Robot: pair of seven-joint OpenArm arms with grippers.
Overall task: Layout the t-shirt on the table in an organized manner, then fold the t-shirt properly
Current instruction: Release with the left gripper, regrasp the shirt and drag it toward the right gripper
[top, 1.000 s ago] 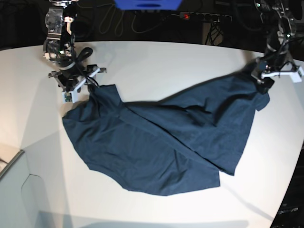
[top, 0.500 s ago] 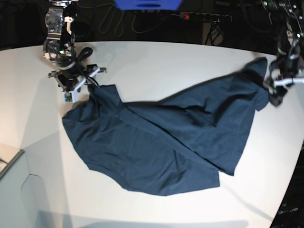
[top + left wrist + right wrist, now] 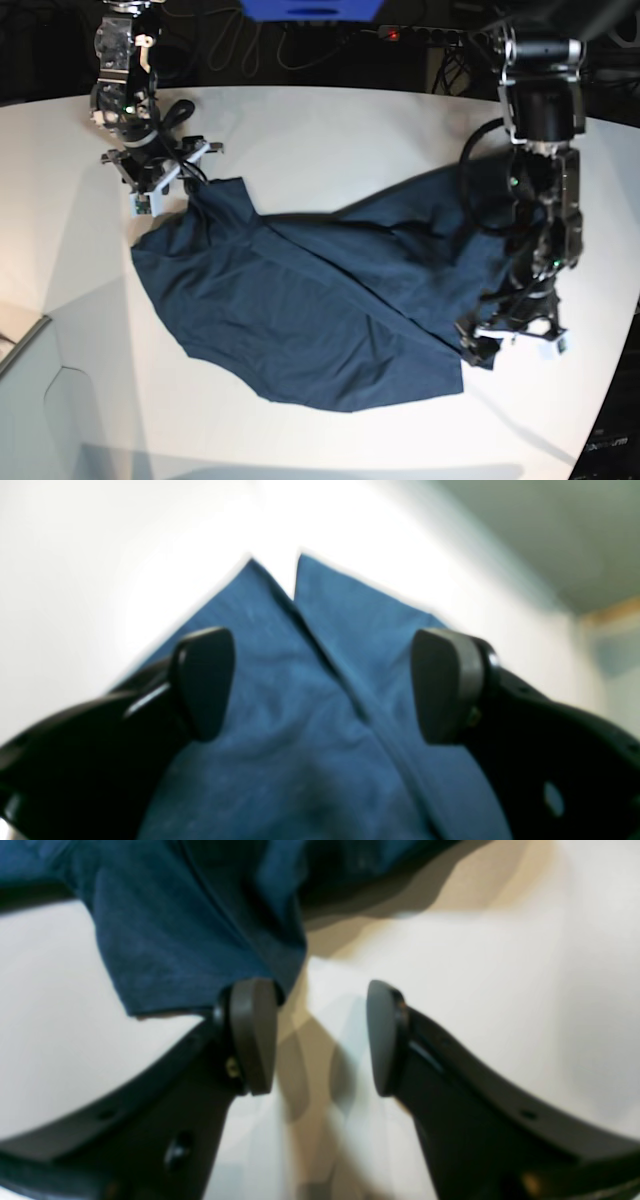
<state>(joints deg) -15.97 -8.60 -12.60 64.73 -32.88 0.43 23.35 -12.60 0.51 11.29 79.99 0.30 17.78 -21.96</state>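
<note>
Navy t-shirt spread unevenly across the white desk

The desk (image 3: 330, 130) carries the t-shirt (image 3: 320, 300), rumpled and partly doubled over. The left gripper (image 3: 512, 335) hovers at its near-right corner, jaws wide, holding nothing. The right gripper (image 3: 150, 180) sits at the far-left edge, jaws parted, one pad touching cloth.

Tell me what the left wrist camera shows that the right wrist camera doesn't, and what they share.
Only the left wrist view shows the left gripper with its jaws wide apart over a pointed corner of the t-shirt, where two cloth edges meet along a seam.

Only the right wrist view shows the right gripper, open, with bare table between its pads and one pad right at a hem of the shirt.

Both show dark blue cloth on the white tabletop and an open gripper holding nothing.
</note>
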